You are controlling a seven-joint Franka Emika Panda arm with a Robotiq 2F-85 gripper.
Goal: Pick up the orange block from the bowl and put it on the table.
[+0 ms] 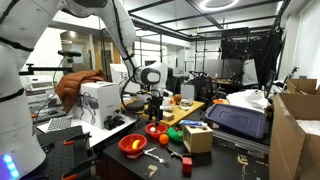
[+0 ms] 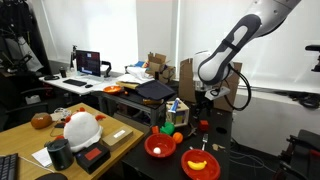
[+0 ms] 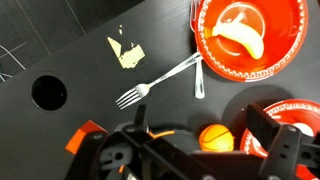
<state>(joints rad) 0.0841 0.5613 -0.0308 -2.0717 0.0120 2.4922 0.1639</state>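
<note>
In the wrist view an orange ball-shaped block [image 3: 214, 137] lies on the dark table [image 3: 70, 40], just left of the small deep-red bowl [image 3: 292, 122]. My gripper [image 3: 200, 125] hangs over it with its fingers wide apart on either side and not touching it. In both exterior views the gripper [image 1: 153, 108] [image 2: 204, 108] is a little above the table beside the small red bowl [image 1: 156, 129] [image 2: 159, 146]. The block can be made out in those views.
A wider orange-red bowl [image 3: 245, 40] [image 1: 132, 145] [image 2: 200, 165] holds a banana. A fork [image 3: 152, 86] and another utensil [image 3: 198, 80] lie near it. A green object [image 1: 172, 133] and a cardboard box [image 1: 197, 137] stand close by. A yellow scrap [image 3: 125, 52] lies on the table.
</note>
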